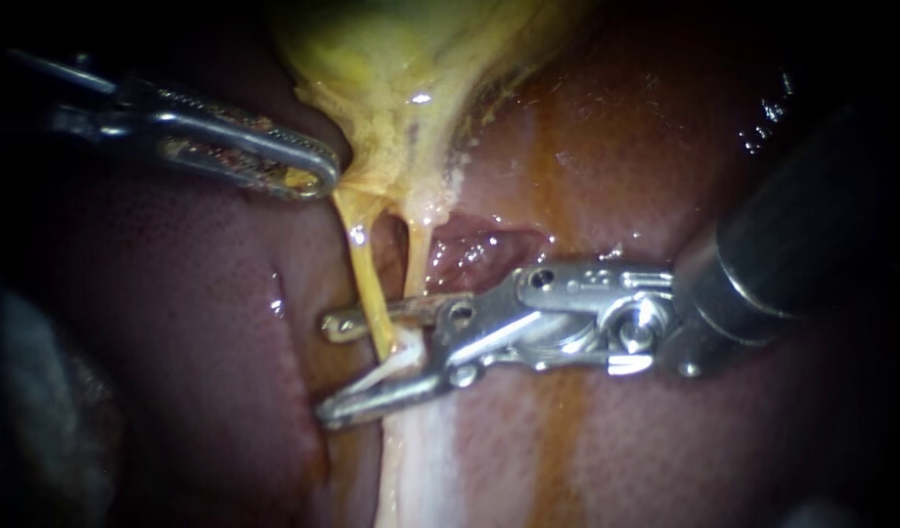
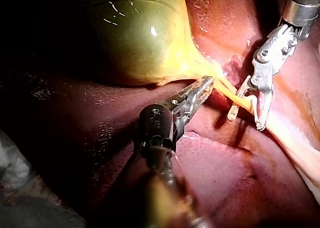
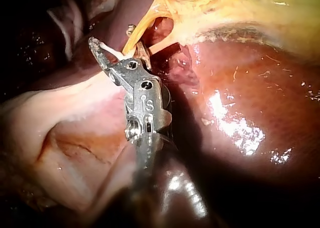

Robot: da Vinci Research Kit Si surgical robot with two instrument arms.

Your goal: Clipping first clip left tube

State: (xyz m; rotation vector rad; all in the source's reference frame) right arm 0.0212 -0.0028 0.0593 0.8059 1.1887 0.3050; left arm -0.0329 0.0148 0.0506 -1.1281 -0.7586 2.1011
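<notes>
Two thin yellow tubes run down from the gallbladder's neck (image 1: 401, 117) to the liver (image 1: 176, 323). The left tube (image 1: 370, 284) passes between the jaws of my right instrument (image 1: 331, 370), which stand open, one on either side of it. The right tube (image 1: 418, 259) lies just behind the upper jaw. My left instrument (image 1: 308, 176) is shut on yellow tissue at the neck, up and left of the tubes. In the left wrist view its jaws (image 2: 204, 86) grip below the green gallbladder (image 2: 140, 37). The right wrist view shows the open jaws (image 3: 113, 36) around the tube (image 3: 137, 32).
Pale whitish tissue (image 1: 421, 460) runs down from the tubes' base. A raw red patch (image 1: 479, 249) lies behind the right tube. Glossy liver (image 3: 240, 87) surrounds the site. The right instrument's dark shaft (image 1: 812, 244) fills the right side.
</notes>
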